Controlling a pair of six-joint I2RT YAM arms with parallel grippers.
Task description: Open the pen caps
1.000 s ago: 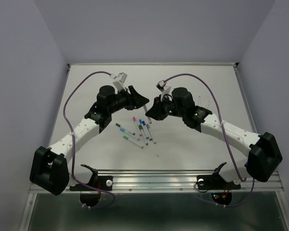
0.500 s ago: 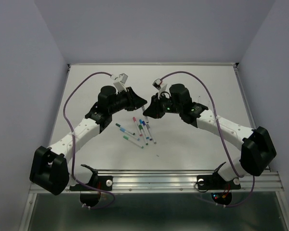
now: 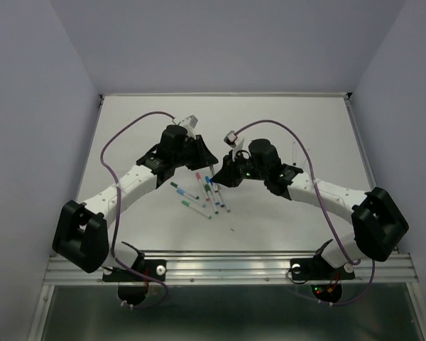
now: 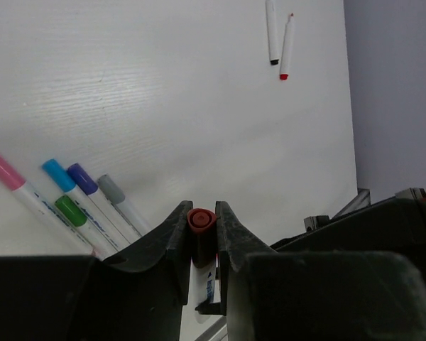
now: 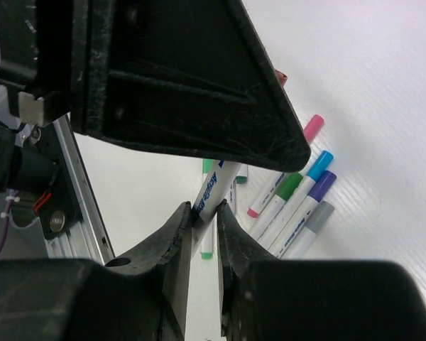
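Two grippers share one pen, held up off the table point(image 4: 163, 85). The left gripper point(image 4: 200, 226) is clamped on the red cap point(image 4: 201, 215), whose round end shows just past its fingertips. The right gripper point(image 5: 206, 213) is pinched tight on the white barrel point(image 5: 219, 186), which runs out beyond its fingers point(image 5: 172, 241) towards the other gripper's black body.

Below and to the left of the left fingers point(image 4: 172, 238) lie the capped pens waiting their turn, side by side: pink cap point(image 4: 0, 168), blue cap point(image 4: 57, 172), purple cap point(image 4: 82, 177), grey cap point(image 4: 110, 188) and green cap point(image 4: 69, 209). Two bare-tipped pens point(image 4: 271, 28) rest well ahead of those fingers.

The seam between cap and barrel sits in shadow between the left jaws, so they may be overlapping the barrel too. If so, a pull would simply drag the whole pen. The barrel is smooth and thin and could slide through the right fingers instead of the cap letting go. A pull off the pen's axis could wedge the cap. A sudden release could drop either piece onto the cluster underneath
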